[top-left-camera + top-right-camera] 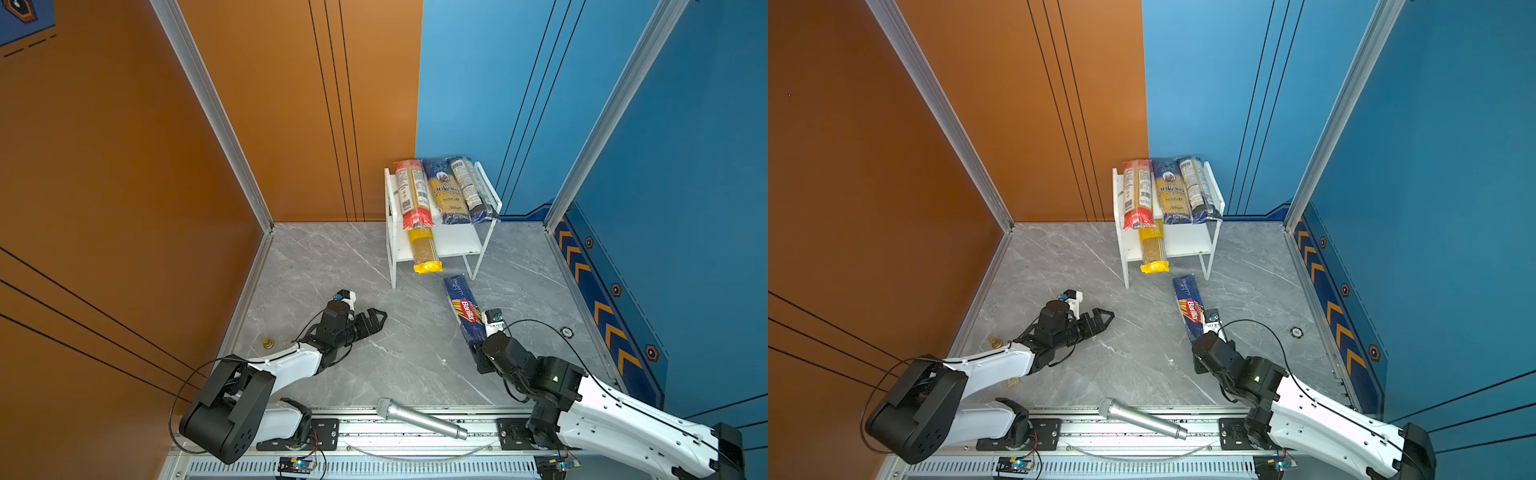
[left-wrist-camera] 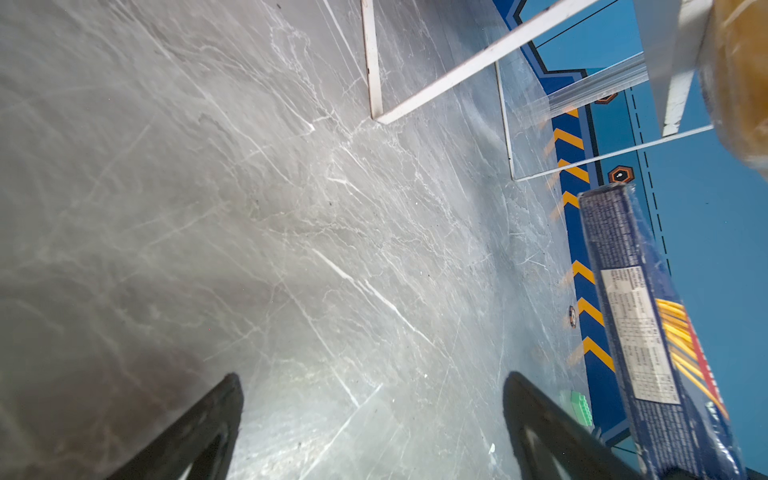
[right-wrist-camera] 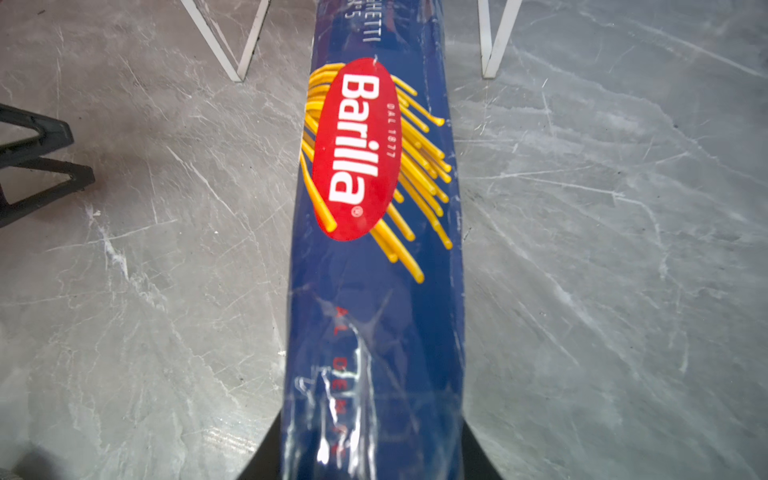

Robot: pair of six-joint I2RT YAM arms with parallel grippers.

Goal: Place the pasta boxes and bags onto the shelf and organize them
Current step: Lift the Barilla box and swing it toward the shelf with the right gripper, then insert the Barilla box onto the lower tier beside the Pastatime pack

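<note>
1. Right wrist view: the right gripper (image 3: 372,455) pinches the near end of the blue Barilla box (image 3: 374,257), one finger against each long side. The box points toward the front legs of the shelf (image 3: 240,72).
2. In both top views the box slants across the grey bench (image 1: 332,270). Its far end is just in front of the shelf's right front leg, outside the shelf.
3. Left of the box and well apart from it, the left gripper (image 1: 379,318) sits low over the bench, spread wide and holding nothing.
4. On the top tier, three packs lie side by side: the red-ended clear bag (image 1: 412,195), the yellow-navy "ankara" bag (image 1: 446,193) and the dark navy bag (image 1: 473,189).
5. On the lower tier lies the yellow bag (image 1: 424,249), its front end overhanging the board's edge.
6. Along the front rail lies a silver microphone (image 1: 419,417).
</note>
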